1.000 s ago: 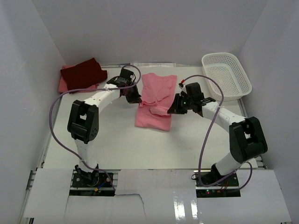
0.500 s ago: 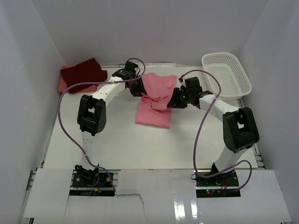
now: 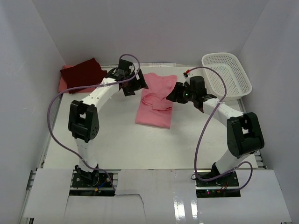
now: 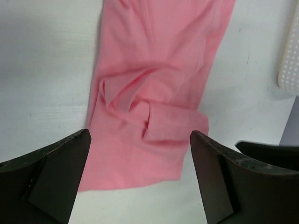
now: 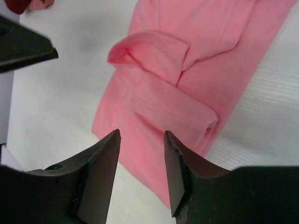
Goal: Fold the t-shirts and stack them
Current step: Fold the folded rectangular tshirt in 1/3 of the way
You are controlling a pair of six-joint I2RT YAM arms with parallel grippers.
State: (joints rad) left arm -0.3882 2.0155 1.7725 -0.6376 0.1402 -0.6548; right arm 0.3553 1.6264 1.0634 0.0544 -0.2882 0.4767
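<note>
A white surface (image 3: pixel 121 140) with a faint, fine texture fills the middle of the overhead view. It is evenly lit and carries only soft shadows. Three plain white walls enclose it: a back wall (image 3: pixel 149 28), a left wall (image 3: pixel 23 93) and a right wall (image 3: pixel 280 70), the side ones leaning outward in this view. Along the near edge lie flat white panels (image 3: pixel 154 191), glossy in places. What may be a metal rail (image 3: pixel 32 179) shows at their left end.
</note>
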